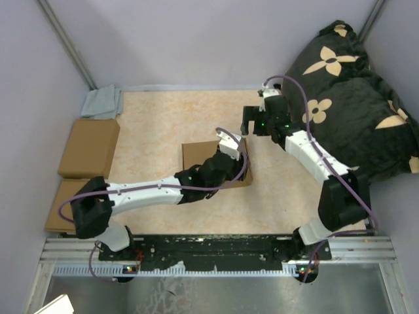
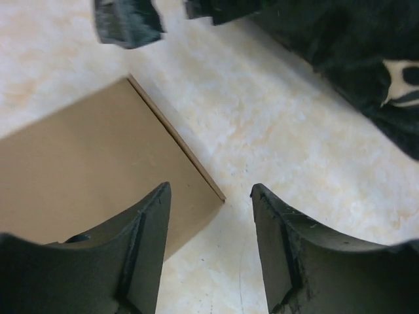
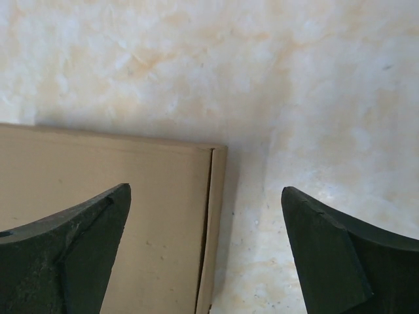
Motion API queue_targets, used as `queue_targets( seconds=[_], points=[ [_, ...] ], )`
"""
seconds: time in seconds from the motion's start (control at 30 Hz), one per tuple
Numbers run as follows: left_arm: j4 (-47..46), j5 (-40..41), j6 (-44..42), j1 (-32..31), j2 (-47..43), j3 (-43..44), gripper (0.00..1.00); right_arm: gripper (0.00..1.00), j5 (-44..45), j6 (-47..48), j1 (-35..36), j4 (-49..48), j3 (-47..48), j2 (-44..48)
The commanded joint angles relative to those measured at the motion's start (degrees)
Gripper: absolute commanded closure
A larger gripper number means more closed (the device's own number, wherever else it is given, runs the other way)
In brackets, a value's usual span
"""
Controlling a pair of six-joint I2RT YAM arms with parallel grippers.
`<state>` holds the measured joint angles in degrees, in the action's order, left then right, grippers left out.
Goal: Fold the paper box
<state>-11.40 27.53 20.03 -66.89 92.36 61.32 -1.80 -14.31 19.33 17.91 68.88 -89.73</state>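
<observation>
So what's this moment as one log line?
brown cardboard paper box: closed, on table | left gripper: open, empty, above box | right gripper: open, empty, over box edge

A beige marbled tabletop (image 1: pixel 163 124) sits between pale grey walls (image 1: pixel 196 39). A black cushion with tan flowers (image 1: pixel 353 98) fills the right corner; 2 brown boxes (image 1: pixel 88 147) and a grey cloth (image 1: pixel 103 103) lie at left. Lighting is even.

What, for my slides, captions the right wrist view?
Open right tool over a corner of the plain brown cardboard paper box on beige tabletop.
</observation>
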Motion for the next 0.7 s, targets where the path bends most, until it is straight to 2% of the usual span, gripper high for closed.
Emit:
queue_targets(
  seconds=[0.0, 0.17, 0.33, 0.5, 0.67],
  points=[
    [2.8, 6.4, -4.8, 0.7, -5.0, -1.0, 0.39, 0.01, 5.1, -0.9, 0.2, -2.1, -1.7, 8.5],
    [8.5, 8.9, -1.9, 4.7, -12.7, -7.5, 0.34, 0.01, 3.1, -2.0, 0.2, -4.0, -11.7, 18.8],
    [13.2, 3.7, 2.5, 12.6, -20.8, -15.8, 0.33, 0.01, 8.1, -4.0, 0.2, -4.9, -22.7, 30.6],
    [16.6, 4.2, 3.2, 14.0, -27.0, -20.0, 0.32, 0.01, 8.7, -4.6, 0.2, -8.7, -30.7, 41.4],
    [21.0, 3.8, 4.1, 14.4, -29.2, -20.5, 0.3, 0.01, 10.7, -6.7, 0.2, -6.9, -31.3, 42.9]
  ],
)
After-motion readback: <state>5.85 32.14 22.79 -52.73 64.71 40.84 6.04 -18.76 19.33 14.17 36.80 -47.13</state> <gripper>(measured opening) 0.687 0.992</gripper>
